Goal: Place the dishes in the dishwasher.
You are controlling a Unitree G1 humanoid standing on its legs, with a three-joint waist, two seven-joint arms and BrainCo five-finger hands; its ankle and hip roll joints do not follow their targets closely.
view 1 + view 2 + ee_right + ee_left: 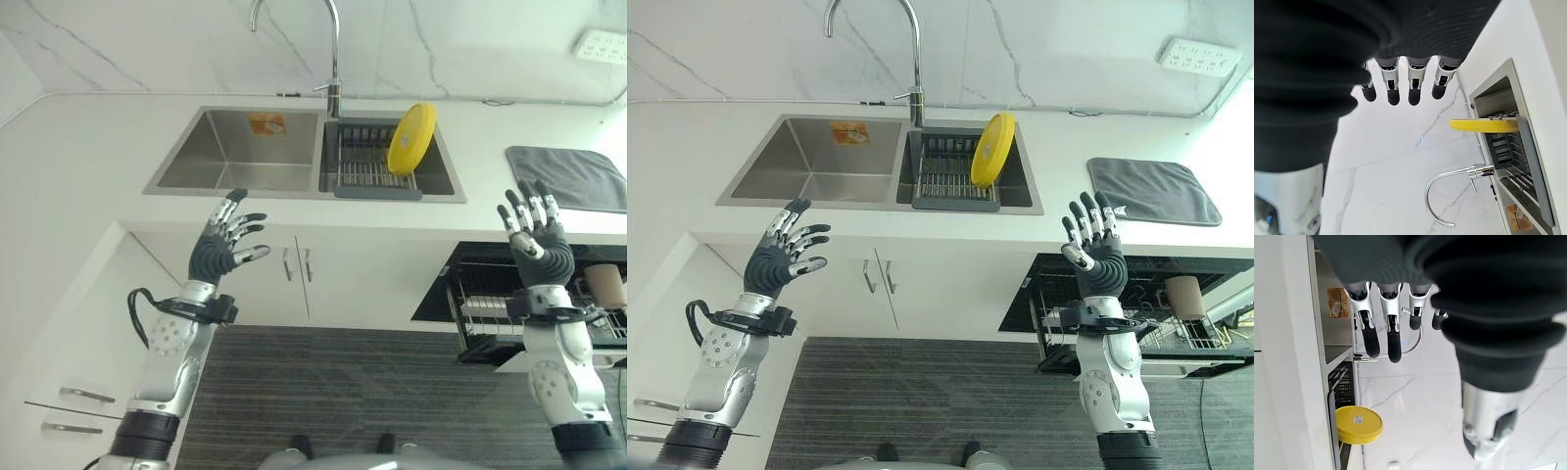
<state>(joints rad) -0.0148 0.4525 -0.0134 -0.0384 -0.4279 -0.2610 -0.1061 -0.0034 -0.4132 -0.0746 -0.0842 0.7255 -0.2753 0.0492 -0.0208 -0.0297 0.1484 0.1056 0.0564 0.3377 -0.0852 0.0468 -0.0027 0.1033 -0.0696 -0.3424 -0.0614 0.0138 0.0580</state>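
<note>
I see my left hand (227, 245) and my right hand (537, 241) both up in the air with fingers spread, holding nothing. The yellow plate (410, 138) stands on its edge in the drying rack (370, 166), in the right half of the sink (235, 149), far from me. The dishwasher (1136, 304) waits open at lower right. I think a cup is loaded already.

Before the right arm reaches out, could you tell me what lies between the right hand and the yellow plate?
In the left eye view, only bare white countertop separates the right hand from the yellow plate standing in the sink rack.
</note>
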